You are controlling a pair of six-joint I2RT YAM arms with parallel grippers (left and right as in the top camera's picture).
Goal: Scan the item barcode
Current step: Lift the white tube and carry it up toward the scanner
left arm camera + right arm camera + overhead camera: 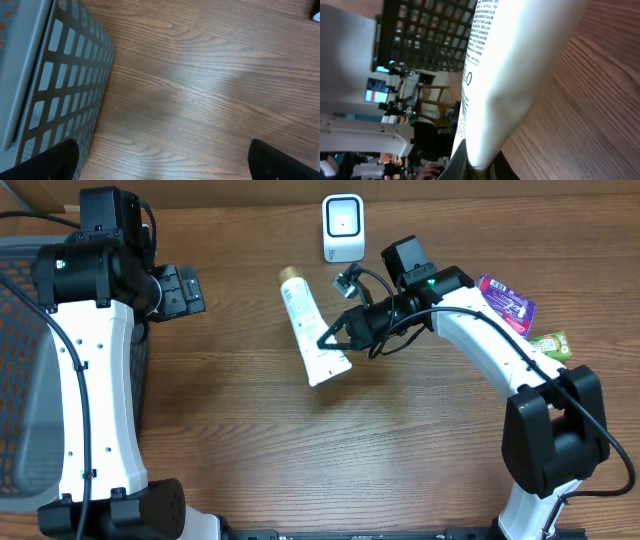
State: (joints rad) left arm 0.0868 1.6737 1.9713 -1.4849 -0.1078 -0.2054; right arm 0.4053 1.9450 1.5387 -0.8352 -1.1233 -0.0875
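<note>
Filling the right wrist view, the tube [510,75] is white with black print, and its body is pinched between the fingers of the right gripper [477,167], which are closed tight on it. From overhead, the right arm rises from the table [300,450], elbow bent, its forearm stretched leftward below the scanner [343,227]. The tube slants just below and left of the scanner, gold cap toward it. The left arm stands far left of the scanner beside the basket [20,330]. The left gripper [190,290] is spread fully wide above the table, holding nothing. A purple packet [508,300] and a green packet [550,345] lie right of the scanner.
</note>
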